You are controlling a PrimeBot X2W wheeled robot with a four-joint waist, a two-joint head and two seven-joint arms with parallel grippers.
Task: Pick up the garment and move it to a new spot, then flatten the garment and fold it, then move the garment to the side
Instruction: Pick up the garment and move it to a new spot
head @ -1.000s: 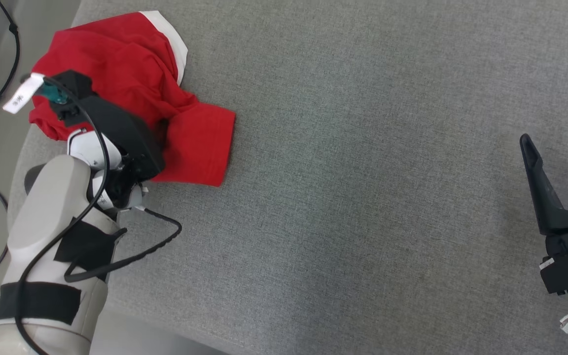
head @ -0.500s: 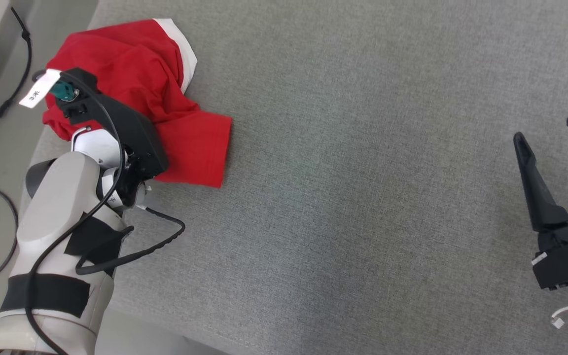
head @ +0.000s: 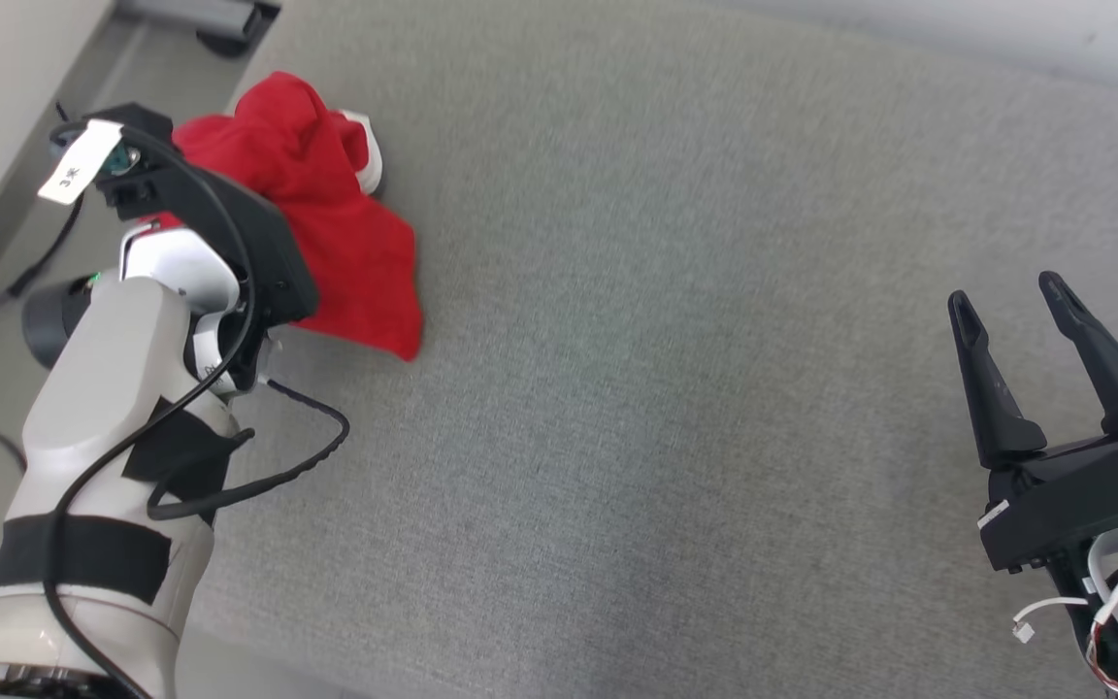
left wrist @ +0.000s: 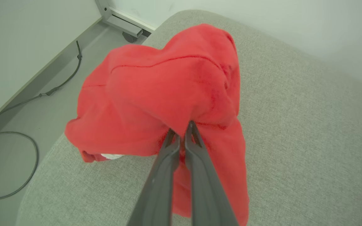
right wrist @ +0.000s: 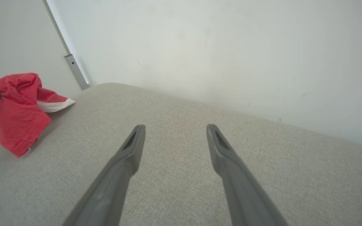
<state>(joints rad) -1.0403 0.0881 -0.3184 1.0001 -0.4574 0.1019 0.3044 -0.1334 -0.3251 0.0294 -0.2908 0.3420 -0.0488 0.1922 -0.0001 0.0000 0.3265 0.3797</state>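
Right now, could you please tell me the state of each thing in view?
garment: bunched, partly lifted, white trim resting on the grey surface.
left end effector: shut on the garment.
right end effector: open, empty.

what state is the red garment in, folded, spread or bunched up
Bunched up. The red garment stands in a crumpled peak, pinched by the shut left gripper, its lower edge drooping onto the surface.

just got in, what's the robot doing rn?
The left gripper is shut on the red garment near the left edge of the grey surface, holding part of it raised while the rest drapes down. The right gripper is open, hovering off to the right, holding nothing. No flattening or folding yet.
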